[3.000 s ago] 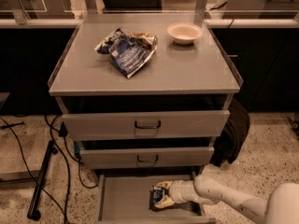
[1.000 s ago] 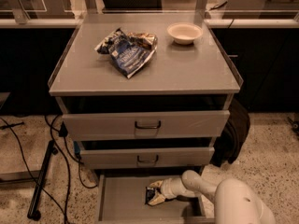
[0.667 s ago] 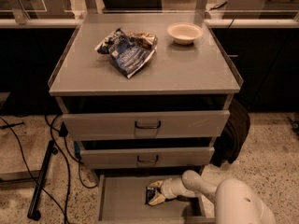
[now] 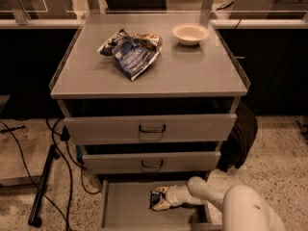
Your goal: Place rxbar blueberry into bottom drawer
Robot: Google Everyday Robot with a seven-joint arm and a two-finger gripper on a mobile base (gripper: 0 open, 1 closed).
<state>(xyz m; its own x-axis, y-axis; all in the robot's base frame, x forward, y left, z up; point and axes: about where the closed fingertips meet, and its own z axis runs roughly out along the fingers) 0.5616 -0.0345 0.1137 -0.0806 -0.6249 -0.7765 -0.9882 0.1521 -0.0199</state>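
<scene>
The grey cabinet (image 4: pixel 192 81) rises over my gripper, with its two upper drawers (image 4: pixel 202 126) directly above my arm (image 4: pixel 204 190). The bottom drawer (image 4: pixel 126 210) stands pulled out under and around my gripper. High above it, on the cabinet top, lie a chip bag (image 4: pixel 132 52) and a bowl (image 4: pixel 190 33). My gripper (image 4: pixel 161 199) sits low inside the drawer, fingers releasing the rxbar blueberry (image 4: pixel 156 197). I cannot tell whether the bar touches the floor.

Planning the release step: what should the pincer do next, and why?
Probably keep opening the pincer: it is releasing the rxbar blueberry low inside the open bottom drawer, over its grey floor, so the bar seems already in place.
</scene>
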